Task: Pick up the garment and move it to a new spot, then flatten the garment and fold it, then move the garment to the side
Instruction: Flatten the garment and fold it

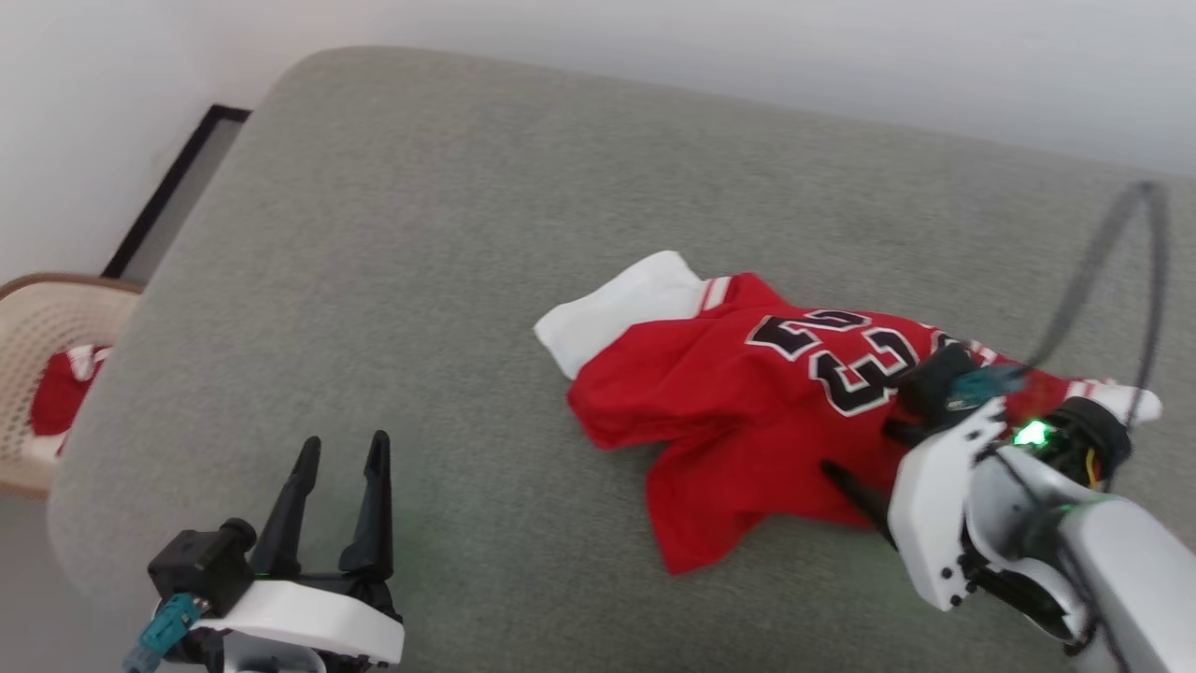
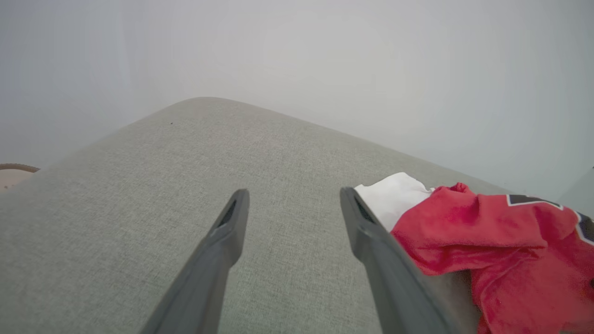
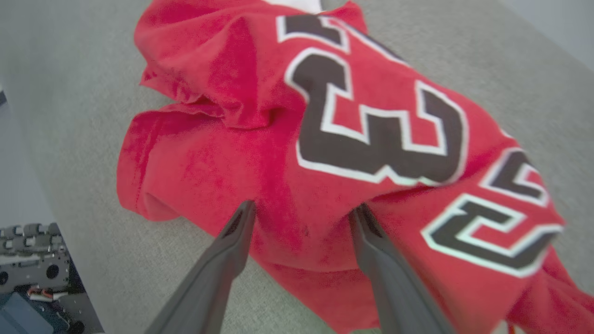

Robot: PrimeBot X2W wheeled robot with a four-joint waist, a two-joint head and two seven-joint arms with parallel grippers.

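The crumpled red garment [image 1: 747, 411] lies right of centre on the grey fabric surface [image 1: 420, 234], with the right claw [image 3: 301, 213] poised fingers apart over its red body and the left claw [image 1: 344, 444], also spread, over bare fabric well to its left.

The only readable mark is the number "23" [image 1: 832, 360], black with a white edge, printed on the red garment [image 1: 719, 421]. In the head view it lies askew at about three o'clock from centre. In the right wrist view both digits show large.
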